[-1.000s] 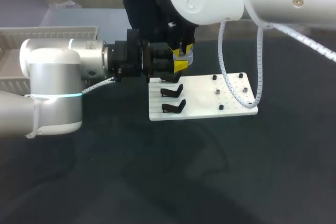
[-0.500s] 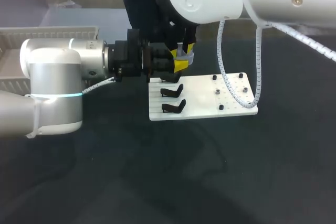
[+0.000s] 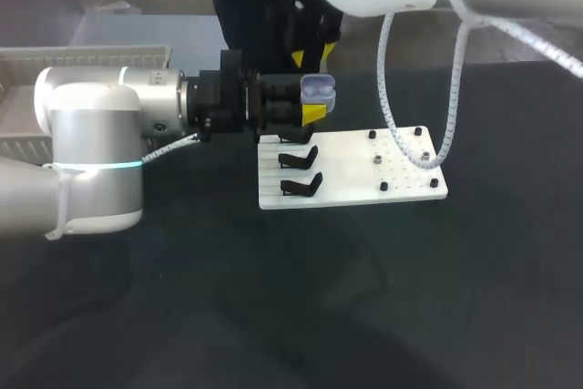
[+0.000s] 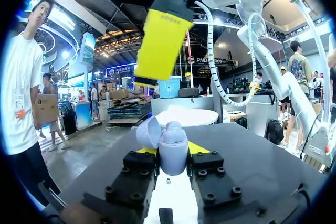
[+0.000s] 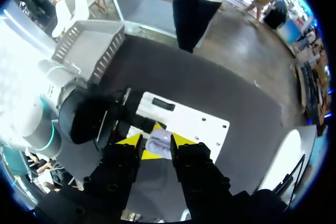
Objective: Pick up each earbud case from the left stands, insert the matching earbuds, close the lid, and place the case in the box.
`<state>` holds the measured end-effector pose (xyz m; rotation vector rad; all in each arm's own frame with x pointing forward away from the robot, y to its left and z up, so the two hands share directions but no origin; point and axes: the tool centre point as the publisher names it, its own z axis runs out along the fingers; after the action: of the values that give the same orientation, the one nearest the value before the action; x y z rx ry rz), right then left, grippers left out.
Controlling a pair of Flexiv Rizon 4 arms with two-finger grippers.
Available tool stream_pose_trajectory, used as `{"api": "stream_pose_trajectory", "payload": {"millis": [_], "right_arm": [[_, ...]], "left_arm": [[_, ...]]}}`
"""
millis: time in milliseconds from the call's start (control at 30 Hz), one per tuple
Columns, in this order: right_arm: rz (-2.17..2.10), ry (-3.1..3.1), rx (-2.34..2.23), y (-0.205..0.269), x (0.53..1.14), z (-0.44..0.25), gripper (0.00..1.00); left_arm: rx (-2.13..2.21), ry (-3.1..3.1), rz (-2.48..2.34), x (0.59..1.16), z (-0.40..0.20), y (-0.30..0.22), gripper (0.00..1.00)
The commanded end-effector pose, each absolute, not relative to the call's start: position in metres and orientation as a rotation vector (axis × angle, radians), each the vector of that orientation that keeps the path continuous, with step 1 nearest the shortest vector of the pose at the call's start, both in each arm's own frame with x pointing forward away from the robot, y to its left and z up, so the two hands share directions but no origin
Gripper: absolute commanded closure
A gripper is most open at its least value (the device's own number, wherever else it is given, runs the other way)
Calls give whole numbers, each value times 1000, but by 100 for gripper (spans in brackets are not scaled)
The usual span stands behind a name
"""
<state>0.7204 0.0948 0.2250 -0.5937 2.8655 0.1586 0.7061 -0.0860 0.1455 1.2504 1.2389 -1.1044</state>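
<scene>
Earbud case [image 4: 173, 153], pale lavender, stands upright between the yellow-tipped fingers of the left tool [image 3: 312, 112], which pinches it from two sides. Its lid [image 4: 148, 131] is open and tipped to one side. The case is held clear of the dark tabletop [image 3: 273, 298], over the far edge of the white stand plate [image 3: 351, 170]. Above the case hangs the right tool [image 5: 156, 141], its fingers spread and apart from the case. From that wrist the case shows below the gap between the tips. Three black stands [image 3: 301, 158] sit on the plate just under the left tool. A grey slatted box [image 3: 82, 56] lies well behind the left tool, beside its arm.
</scene>
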Motion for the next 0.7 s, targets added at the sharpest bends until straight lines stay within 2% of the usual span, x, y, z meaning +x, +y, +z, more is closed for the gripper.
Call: {"api": "stream_pose_trajectory", "payload": {"millis": [33,100,333,700], "right_arm": [[217,2811,-538,87,739,222,71],[223,2795,-485,86,751,220,68],[176,2829,-315,71,786,184,69],[153,2884,-320,59,757,168,68]], "left_arm": [[1250,1238,-1104,706,146,-86,100],[1250,1238,-1104,706,146,-86,100],[1250,1238,-1104,706,146,-86,100],[1250,1238,-1104,706,146,-86,100]]}}
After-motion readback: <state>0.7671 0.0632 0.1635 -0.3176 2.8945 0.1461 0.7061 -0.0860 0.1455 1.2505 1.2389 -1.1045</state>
